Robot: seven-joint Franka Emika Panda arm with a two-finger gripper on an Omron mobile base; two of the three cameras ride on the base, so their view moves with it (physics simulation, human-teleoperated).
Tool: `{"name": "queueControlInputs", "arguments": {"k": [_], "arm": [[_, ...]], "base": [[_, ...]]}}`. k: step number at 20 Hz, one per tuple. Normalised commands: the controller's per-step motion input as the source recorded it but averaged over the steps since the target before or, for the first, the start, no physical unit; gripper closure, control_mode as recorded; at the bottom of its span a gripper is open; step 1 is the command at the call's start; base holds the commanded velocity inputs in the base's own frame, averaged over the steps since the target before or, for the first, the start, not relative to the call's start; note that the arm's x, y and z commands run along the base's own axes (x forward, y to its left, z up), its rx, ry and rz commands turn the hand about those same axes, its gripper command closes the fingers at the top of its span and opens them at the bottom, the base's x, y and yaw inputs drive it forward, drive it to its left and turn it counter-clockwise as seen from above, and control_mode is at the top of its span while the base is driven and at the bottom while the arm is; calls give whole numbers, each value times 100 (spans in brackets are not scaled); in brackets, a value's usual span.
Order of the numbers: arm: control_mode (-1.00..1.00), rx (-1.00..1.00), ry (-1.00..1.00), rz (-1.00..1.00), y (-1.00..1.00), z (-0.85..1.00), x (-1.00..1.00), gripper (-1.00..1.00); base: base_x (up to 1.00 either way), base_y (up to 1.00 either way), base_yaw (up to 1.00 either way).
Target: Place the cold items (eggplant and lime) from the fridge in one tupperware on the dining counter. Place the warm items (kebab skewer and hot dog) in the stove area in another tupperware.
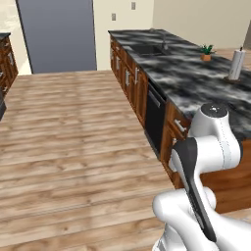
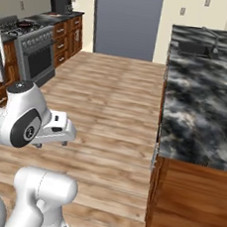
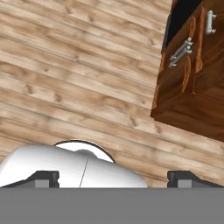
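Observation:
My gripper (image 3: 114,177) points down at the wooden floor, open, with its two fingertips (image 3: 43,177) far apart and nothing between them. The arm is folded close over the base. The dining counter (image 1: 196,83) with its marbled top runs along the right, and also shows in the right base view (image 2: 202,95). The stove area (image 2: 29,38) stands at the far left, with black grates and an oven window. The eggplant, lime, kebab skewer, hot dog, tupperware and fridge are out of view.
On the island are a sink (image 1: 147,49), a small potted plant (image 1: 206,52) and a paper towel roll (image 1: 236,63). A black dishwasher front (image 1: 156,117) is set in its wood base. Open wooden floor (image 1: 73,137) stretches to a blue-grey panel (image 1: 59,34) on the back wall.

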Motion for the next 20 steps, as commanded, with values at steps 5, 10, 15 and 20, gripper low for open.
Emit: {"name": "queueControlInputs", "arguments": {"k": [5,10,15,20], "arm": [[100,0,0,0,0,0,0,-100],[100,0,0,0,0,0,0,-100],[100,0,0,0,0,0,0,-100],[100,0,0,0,0,0,0,-100]], "base": [[41,76,-3],[90,27,0],[100,2,0],[100,0,1]]}}
